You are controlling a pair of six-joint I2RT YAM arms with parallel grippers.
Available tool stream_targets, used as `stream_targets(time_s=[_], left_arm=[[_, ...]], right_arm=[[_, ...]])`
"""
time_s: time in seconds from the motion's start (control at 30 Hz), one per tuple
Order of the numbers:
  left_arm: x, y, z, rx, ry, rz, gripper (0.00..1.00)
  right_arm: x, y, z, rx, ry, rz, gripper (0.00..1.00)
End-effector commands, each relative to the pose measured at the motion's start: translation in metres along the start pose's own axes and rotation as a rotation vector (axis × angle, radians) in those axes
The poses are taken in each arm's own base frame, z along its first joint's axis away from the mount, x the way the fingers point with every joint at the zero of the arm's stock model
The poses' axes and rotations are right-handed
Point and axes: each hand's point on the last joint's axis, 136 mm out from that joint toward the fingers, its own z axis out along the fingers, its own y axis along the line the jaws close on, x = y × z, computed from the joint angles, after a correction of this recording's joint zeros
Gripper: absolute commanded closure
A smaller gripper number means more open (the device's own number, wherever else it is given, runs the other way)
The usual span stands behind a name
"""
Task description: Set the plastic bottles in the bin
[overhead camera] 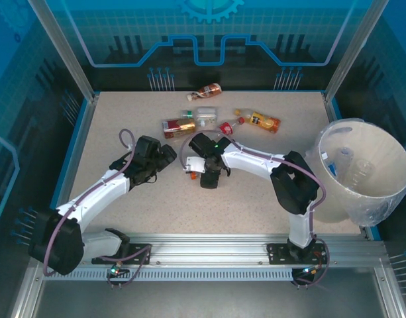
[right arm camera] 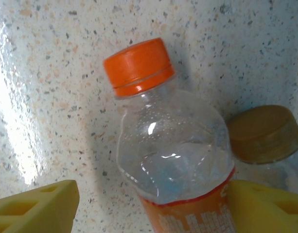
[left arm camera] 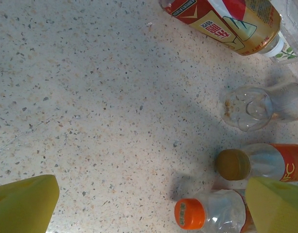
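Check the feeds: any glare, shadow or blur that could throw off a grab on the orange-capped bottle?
Right wrist: the orange-capped bottle is sharp, with small highlights on its clear shoulder; a blown-out glare streak washes the table at left. Left wrist: a soft shadow crosses the table, the bottles are readable, the near yellow fingers look soft. Top external: even light, no harsh shadows.

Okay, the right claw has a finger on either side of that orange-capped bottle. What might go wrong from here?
1. The brown-capped bottle lies close beside the orange-capped bottle, next to one finger of the right claw. That finger may pinch it or knock it aside.
2. The orange-capped bottle looks thin, smooth and round, so it may crumple or slip out on the way to the bin.
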Motion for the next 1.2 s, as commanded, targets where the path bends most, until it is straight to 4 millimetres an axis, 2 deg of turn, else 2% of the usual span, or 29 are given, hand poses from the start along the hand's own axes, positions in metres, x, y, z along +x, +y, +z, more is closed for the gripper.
stream_targets(time_s=[0.0, 0.23, 0.37, 0.47, 0.57, 0.67, 0.87, 0.97, 1.17], left_arm=[[-0.003, 0.007, 0.0, -0.022, -0.01, -0.026, 0.01], [-0.002, 0.004, 0.002, -0.016, -0.001, -0.023, 0.01], [-0.001, 0.001, 0.003, -0.005, 0.006, -0.022, 0.01], [0.001, -0.001, 0.003, 0.008, 0.016, -0.023, 0.01], [0.003, -0.006, 0.004, 0.037, 0.031, -0.014, 0.01], [0.005, -0.016, 0.004, 0.084, 0.044, -0.001, 0.01], [0.003, -0.044, -0.006, 0.194, 0.07, 0.019, 0.01], [0.0, -0.062, -0.016, 0.263, 0.079, 0.034, 0.01], [-0.003, -0.092, -0.033, 0.362, 0.064, 0.064, 0.01]], right_arm=[[0.015, 0.026, 0.024, -0.066, 0.075, -0.011, 0.24], [0.023, 0.026, 0.025, -0.042, 0.086, 0.029, 0.33], [0.022, 0.029, 0.021, -0.047, 0.071, 0.041, 0.31], [0.023, 0.033, 0.027, -0.045, 0.086, 0.027, 0.32], [0.024, 0.035, 0.03, -0.044, 0.096, 0.04, 0.38], [0.022, 0.034, 0.022, -0.034, 0.081, 0.075, 0.46], [0.009, 0.033, -0.029, -0.014, -0.068, 0.172, 0.53], [0.008, 0.028, -0.062, 0.029, -0.161, 0.235, 0.58], [0.019, 0.009, -0.14, 0.168, -0.326, 0.343, 0.63]])
